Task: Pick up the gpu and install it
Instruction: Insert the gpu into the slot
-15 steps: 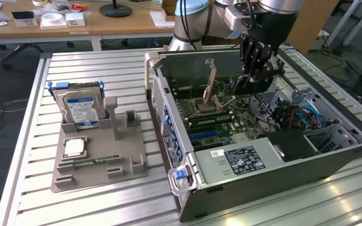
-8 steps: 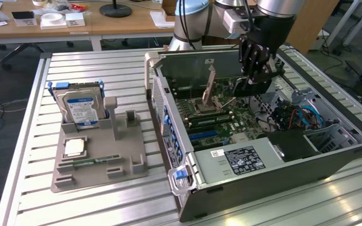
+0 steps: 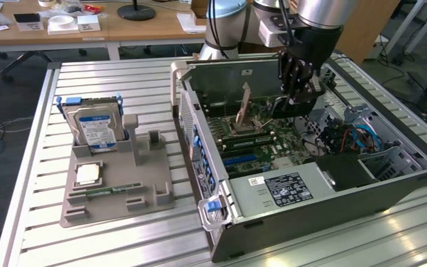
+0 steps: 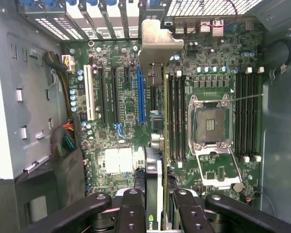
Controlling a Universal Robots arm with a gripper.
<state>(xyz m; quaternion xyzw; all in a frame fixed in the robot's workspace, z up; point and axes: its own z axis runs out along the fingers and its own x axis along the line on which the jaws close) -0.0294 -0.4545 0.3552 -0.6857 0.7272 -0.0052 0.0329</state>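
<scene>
Wrist view: gpu [image 4: 153, 170] edge-on between fingers [image 4: 131, 209], seemingly gripped.

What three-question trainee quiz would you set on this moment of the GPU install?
1. True or false: the hand grips the gpu over the motherboard inside the open case.
2. The hard drive stands: A) in the grey holder on the table, B) inside the case, C) in the hand.
3. Fill in: the gpu's silvery end ____ points toward the case's rear slot covers.
Key: 1 true; 2 A; 3 bracket.
</scene>
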